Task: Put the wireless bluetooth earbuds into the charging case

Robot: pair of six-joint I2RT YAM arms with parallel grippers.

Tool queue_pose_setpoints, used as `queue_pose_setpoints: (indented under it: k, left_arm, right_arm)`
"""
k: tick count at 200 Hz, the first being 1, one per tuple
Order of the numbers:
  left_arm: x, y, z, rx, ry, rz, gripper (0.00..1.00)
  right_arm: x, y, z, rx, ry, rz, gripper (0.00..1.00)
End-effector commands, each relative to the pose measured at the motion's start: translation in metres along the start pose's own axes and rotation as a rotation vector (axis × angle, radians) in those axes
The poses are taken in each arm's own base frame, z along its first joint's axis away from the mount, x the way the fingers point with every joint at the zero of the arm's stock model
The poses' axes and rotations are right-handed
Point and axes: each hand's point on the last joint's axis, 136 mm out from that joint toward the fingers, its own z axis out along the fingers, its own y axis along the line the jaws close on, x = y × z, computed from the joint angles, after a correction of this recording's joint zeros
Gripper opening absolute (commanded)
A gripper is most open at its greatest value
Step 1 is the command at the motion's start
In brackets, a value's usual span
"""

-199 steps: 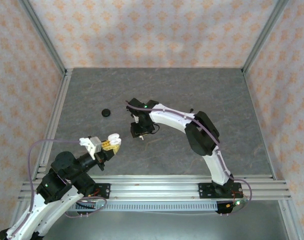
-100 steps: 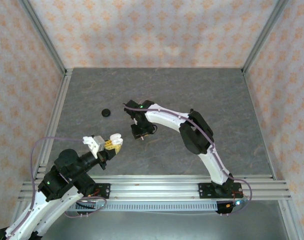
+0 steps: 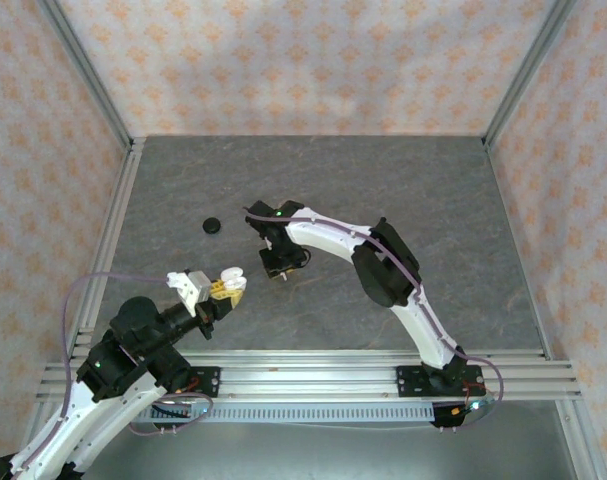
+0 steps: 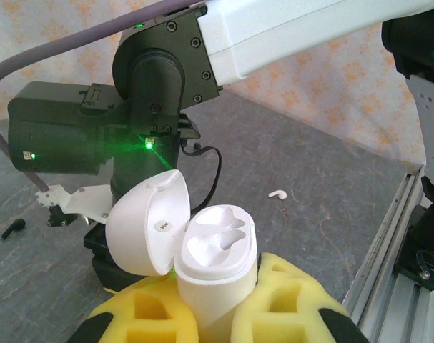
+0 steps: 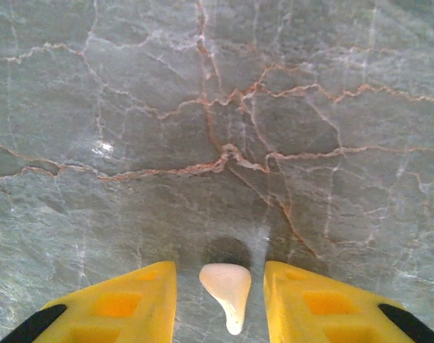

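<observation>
The right hand [image 5: 220, 286] sits low over the grey stone-look bench [image 5: 217, 107]. Its yellow fingers [image 5: 141, 293] are partly open on each side of a small white earbud [image 5: 227, 286] with a short stem, and they are not touching it yet. It should close slowly and evenly so the tiny bud does not pop out, then lift straight up. At the near left, the left hand [image 3: 223, 288] is shut tight on the white charging case [image 4: 213, 257], whose lid is open. Since a second ago, the right arm's elbow has swung a little left while its hand came down a little.
</observation>
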Motion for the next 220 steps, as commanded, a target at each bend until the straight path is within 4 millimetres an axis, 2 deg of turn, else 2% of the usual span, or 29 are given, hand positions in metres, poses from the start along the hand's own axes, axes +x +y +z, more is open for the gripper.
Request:
queue_pose_setpoints:
  k: [1,77,146,178,220]
  left_arm:
    - [0.001,-0.004,0.002,0.023,0.003,0.024,0.00]
    - [0.003,-0.003,0.002,0.018,0.012,0.022,0.00]
    - [0.004,-0.003,0.002,0.018,0.018,0.025,0.00]
    - [0.003,-0.002,0.002,0.013,0.014,0.023,0.00]
    - [-0.003,-0.003,0.002,0.017,-0.022,0.008,0.00]
  right_arm:
    - [0.003,-0.001,0.006,0.024,0.025,0.001,0.35]
    - [0.016,-0.001,0.017,0.030,0.063,-0.002,0.25]
    - [0.014,-0.006,0.005,0.053,0.021,0.003,0.17]
    - [0.005,-0.008,-0.013,0.062,-0.067,0.015,0.13]
    - [-0.009,-0.017,-0.062,0.078,-0.282,0.045,0.11]
